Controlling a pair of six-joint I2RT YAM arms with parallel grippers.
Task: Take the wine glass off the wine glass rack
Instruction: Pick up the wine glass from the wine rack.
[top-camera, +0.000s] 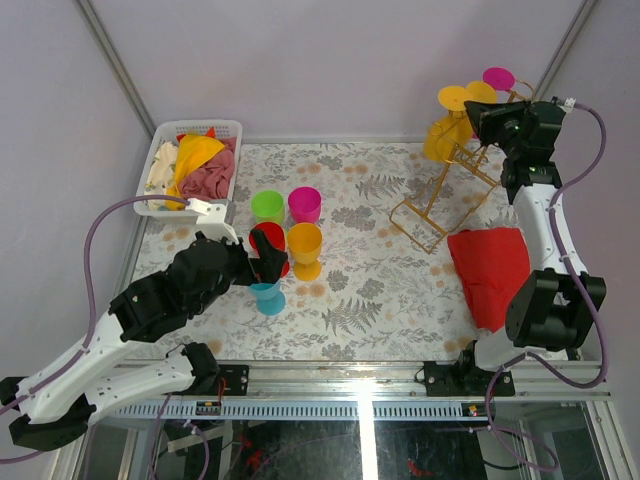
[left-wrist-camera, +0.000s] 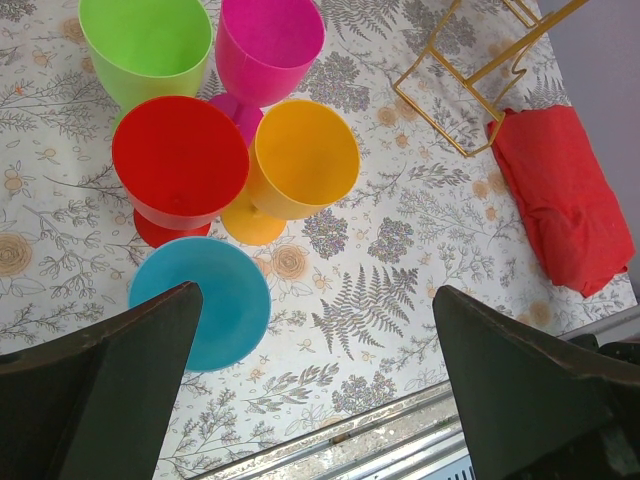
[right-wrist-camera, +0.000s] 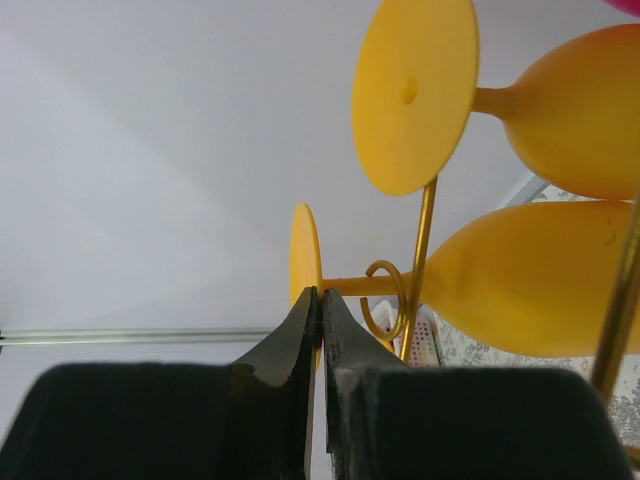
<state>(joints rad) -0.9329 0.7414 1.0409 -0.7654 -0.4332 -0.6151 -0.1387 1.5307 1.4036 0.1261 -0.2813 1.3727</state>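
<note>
The right end effector (right-wrist-camera: 318, 295) is up at the gold rack (right-wrist-camera: 420, 240), at the far right of the bench (top-camera: 380, 290). Its jaws are shut tight on the thin foot of a yellow glass (right-wrist-camera: 520, 280). That glass hangs upside down, with its stem in a curly hook. A second glass (right-wrist-camera: 570, 110) hangs just beside it. The left end effector (left-wrist-camera: 318, 290) is wide open and holds nothing. It hangs over five bright cups (left-wrist-camera: 180, 160) that stand close together on the bench
</note>
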